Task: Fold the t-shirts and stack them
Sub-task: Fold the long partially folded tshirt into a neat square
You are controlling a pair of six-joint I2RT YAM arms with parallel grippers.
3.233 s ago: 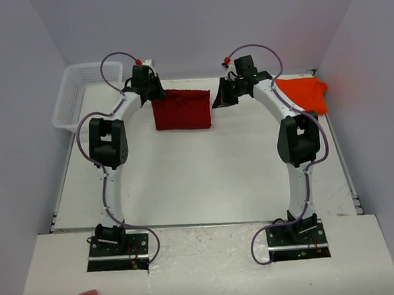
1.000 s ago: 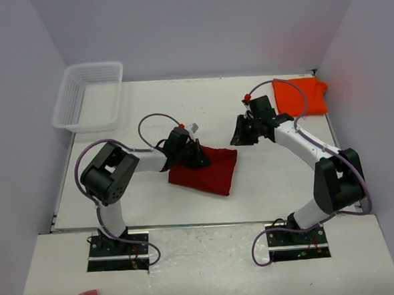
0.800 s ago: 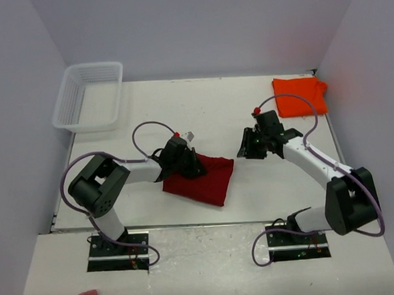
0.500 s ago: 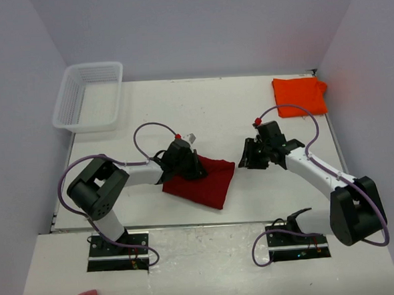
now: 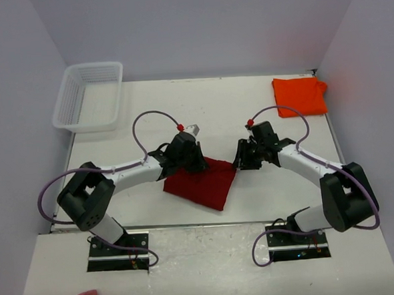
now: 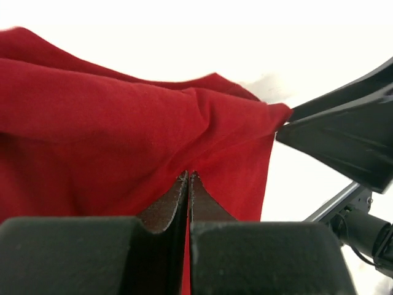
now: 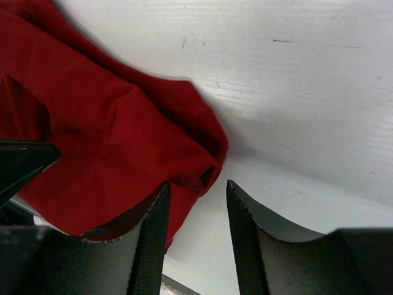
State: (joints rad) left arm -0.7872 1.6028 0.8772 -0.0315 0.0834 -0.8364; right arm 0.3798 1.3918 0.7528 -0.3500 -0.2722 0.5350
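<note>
Red shirt edge pinched by clenched left jaws, likely for folding; right jaws parted at right corner, nothing gripped; orange shirt parked far right.

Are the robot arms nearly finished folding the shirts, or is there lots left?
About halfway. Done: the orange shirt lies folded at the far right corner of the table. In hand: the left gripper is shut on the red shirt, and the right gripper stands open at its right corner. Left: the red shirt looks rumpled, so it needs neatening, and the two shirts are apart, not stacked.
</note>
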